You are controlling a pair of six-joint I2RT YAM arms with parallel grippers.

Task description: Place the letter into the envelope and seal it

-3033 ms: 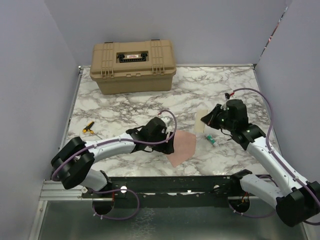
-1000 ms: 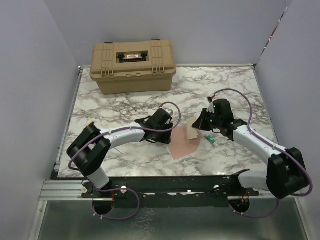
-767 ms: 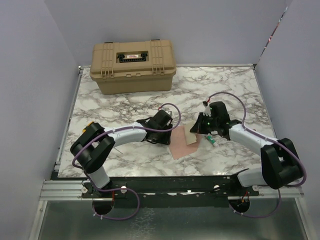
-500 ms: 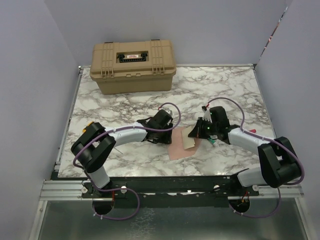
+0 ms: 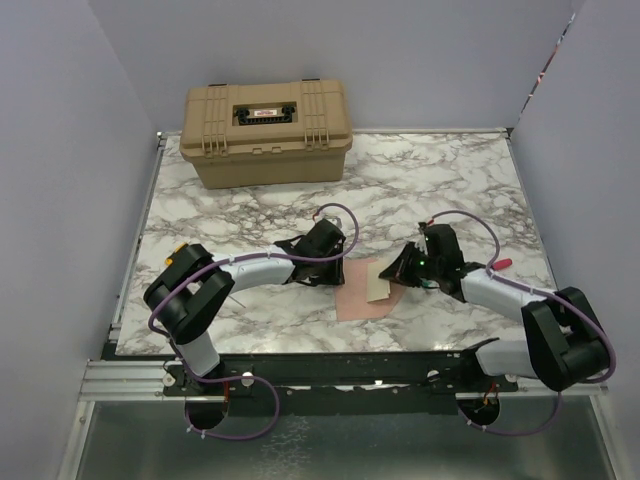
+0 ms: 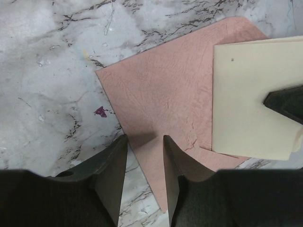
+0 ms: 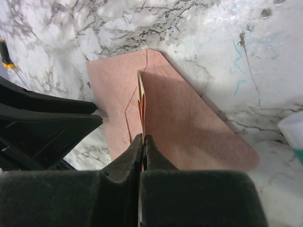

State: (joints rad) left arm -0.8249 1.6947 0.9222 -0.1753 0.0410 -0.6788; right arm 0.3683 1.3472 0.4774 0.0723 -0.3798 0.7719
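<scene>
The pinkish envelope [image 5: 358, 303] lies flat on the marble table [image 5: 430, 180]. The pale tan letter [image 5: 378, 282] rests tilted over the envelope's right part, and my right gripper [image 5: 398, 272] is shut on its right edge. In the right wrist view the letter [image 7: 141, 97] shows edge-on, running out from the right gripper [image 7: 142, 138] above the envelope [image 7: 189, 123]. My left gripper [image 6: 145, 138] points down at the envelope's [image 6: 161, 99] left edge, jaws open. One finger is over marble and the other over the paper. The letter [image 6: 246, 99] lies to its right.
A tan toolbox [image 5: 266, 132] stands at the back of the table. A yellow-handled screwdriver [image 5: 180, 247] lies by the left arm's elbow. A small white and teal object [image 7: 294, 133] sits just right of the envelope, near the right arm.
My right gripper has carried the letter left and down until it overlaps the envelope. The left gripper has stayed at the envelope's left edge, and its jaws have narrowed somewhat.
</scene>
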